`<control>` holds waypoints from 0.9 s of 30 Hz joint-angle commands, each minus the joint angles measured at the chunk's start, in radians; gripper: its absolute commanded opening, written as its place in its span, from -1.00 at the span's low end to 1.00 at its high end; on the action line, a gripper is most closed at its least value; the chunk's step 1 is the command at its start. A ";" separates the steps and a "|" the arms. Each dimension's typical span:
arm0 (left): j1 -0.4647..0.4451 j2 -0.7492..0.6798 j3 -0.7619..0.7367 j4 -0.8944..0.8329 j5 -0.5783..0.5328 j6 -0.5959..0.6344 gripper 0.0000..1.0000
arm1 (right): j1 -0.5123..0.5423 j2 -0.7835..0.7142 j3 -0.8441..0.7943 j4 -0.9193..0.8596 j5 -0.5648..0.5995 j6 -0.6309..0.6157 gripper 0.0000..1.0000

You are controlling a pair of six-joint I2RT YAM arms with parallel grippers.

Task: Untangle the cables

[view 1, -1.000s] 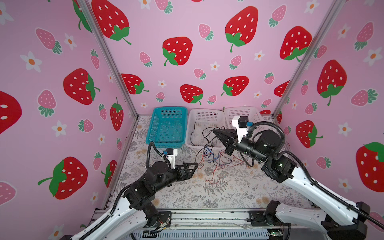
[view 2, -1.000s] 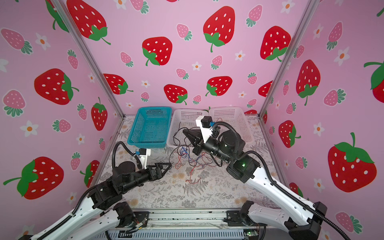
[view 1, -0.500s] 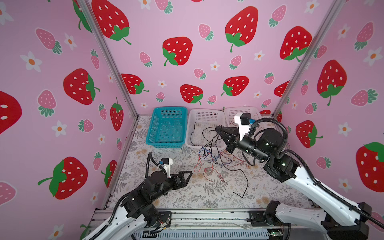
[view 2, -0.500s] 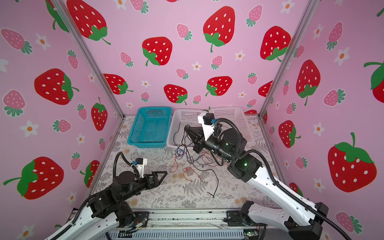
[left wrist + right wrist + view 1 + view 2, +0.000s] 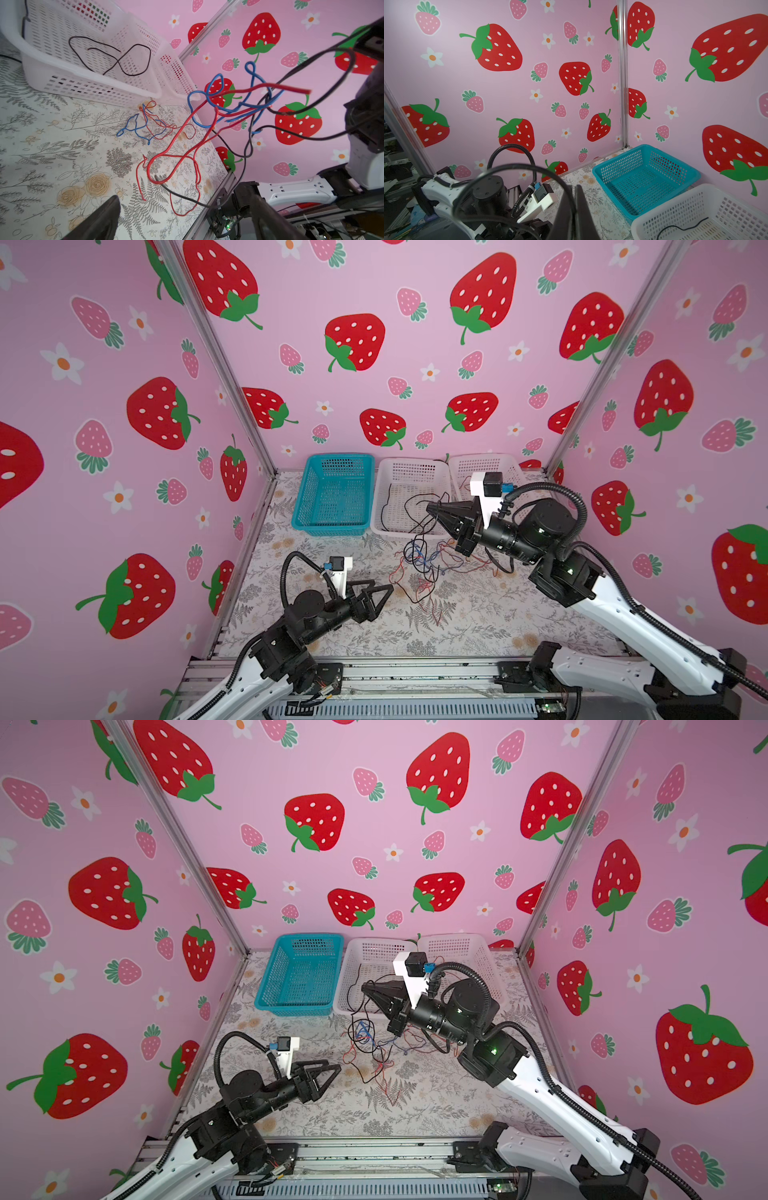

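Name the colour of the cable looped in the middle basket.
The cable is black; clearest in the left wrist view.

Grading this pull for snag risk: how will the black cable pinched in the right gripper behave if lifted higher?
Probably floppy: the black cable curls in a slack loop beside the shut right gripper. Likely light, since a fingertip pinch holds it aloft. It may well drag the red and blue cables along, as they hang knotted around it.

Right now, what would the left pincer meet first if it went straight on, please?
Probably the red and blue cables hanging in the air ahead of the left pincer.
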 commanded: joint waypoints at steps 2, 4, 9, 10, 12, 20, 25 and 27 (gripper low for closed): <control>0.000 0.020 0.021 0.124 0.050 0.097 0.98 | 0.005 -0.012 0.005 0.055 -0.114 0.013 -1.00; 0.000 0.032 0.045 0.087 0.030 0.129 0.98 | 0.004 -0.006 0.010 0.056 -0.160 0.020 -1.00; 0.000 0.092 0.112 0.028 0.041 0.193 0.98 | 0.005 -0.007 0.000 0.062 -0.185 0.026 -1.00; -0.001 0.109 0.113 0.040 0.057 0.192 0.98 | 0.004 -0.005 0.001 0.064 -0.188 0.029 -1.00; -0.002 0.142 0.108 0.083 0.086 0.179 0.98 | 0.004 -0.003 0.001 0.070 -0.204 0.036 -1.00; -0.010 0.222 0.116 0.126 0.130 0.178 0.91 | 0.010 0.003 0.002 0.086 -0.227 0.055 -1.00; -0.010 0.245 0.129 0.121 0.131 0.185 0.67 | 0.016 0.003 0.003 0.094 -0.244 0.067 -1.00; -0.011 0.255 0.129 0.135 0.136 0.183 0.51 | 0.018 0.006 0.001 0.099 -0.246 0.069 -1.00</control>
